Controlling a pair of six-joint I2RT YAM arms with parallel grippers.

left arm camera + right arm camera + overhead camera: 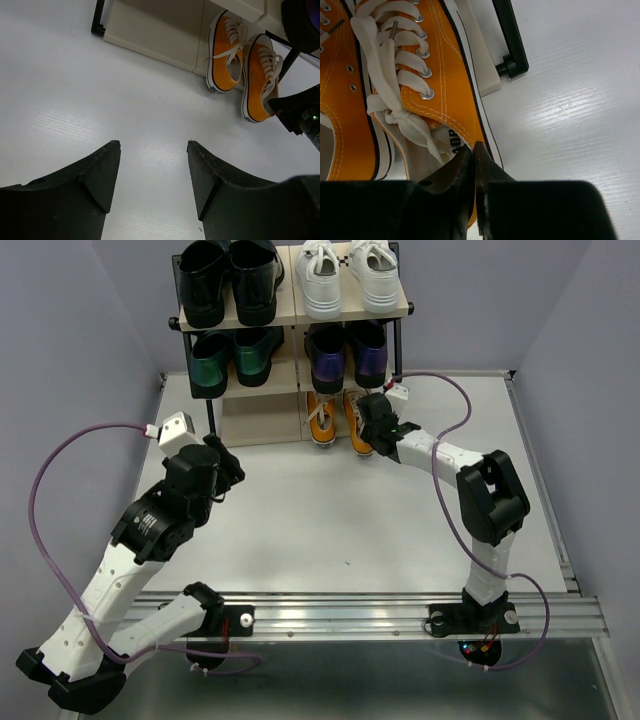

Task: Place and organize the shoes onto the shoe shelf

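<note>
The shoe shelf stands at the back. White sneakers sit on its top tier at the right and purple loafers on the middle tier. The orange sneakers lie at the bottom right, heels sticking out towards me: the left one and the right one. My right gripper is shut on the heel-side wall of the right orange sneaker, which rests on the table. My left gripper is open and empty over bare table, left of the sneakers.
A shiny black pair fills the top-left tier, a metallic green pair the middle left. The shelf's black foot is just right of the held sneaker. The bottom-left bay holds no shoes. Purple cables loop beside both arms.
</note>
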